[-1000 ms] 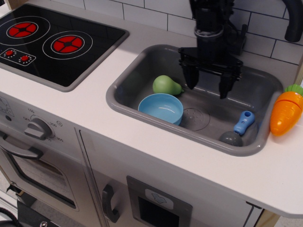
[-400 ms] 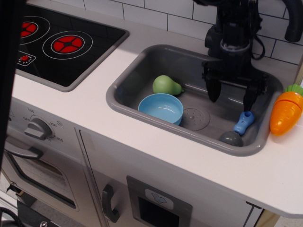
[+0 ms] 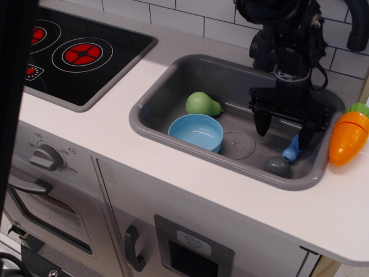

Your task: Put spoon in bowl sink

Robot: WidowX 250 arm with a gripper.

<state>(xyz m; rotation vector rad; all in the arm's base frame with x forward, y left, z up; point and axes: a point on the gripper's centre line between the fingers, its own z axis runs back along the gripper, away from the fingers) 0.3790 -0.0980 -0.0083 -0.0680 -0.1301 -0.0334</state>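
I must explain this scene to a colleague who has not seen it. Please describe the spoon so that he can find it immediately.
Look in the grey sink set in the white countertop, at its right front corner beside the orange toy carrot. The spoon lies there on the sink floor, under the black gripper with open jaws. Only it has a blue handle and a round dark grey scoop, unlike the light blue bowl and green pear.

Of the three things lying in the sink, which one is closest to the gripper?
The spoon, at the sink's right end, beside the gripper. The bowl and green pear lie well to its left.
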